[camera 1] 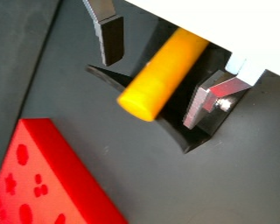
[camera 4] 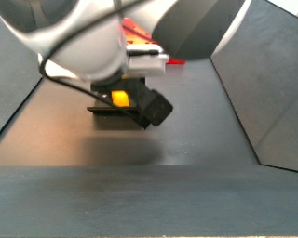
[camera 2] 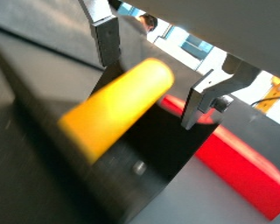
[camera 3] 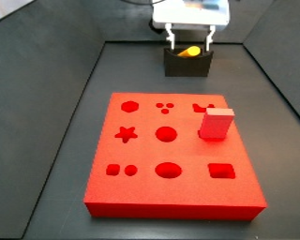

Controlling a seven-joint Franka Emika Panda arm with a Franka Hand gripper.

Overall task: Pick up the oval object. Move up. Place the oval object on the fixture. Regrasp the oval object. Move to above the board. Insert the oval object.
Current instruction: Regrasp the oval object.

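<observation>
you have the gripper [camera 3: 190, 44] at the far end of the floor, directly over the fixture [camera 3: 187, 64], well beyond the board [camera 3: 172, 156]. the oval object [camera 1: 163, 73] lies on the fixture between the two fingers [camera 1: 213, 98], and in both wrist views there is a gap on each side of it (so the jaws stand apart, not clamping it). a pink-red block [camera 3: 217, 124] stands on the board near its right edge. in a side view the yellow peg [camera 4: 119, 97] shows just under the wrist.
</observation>
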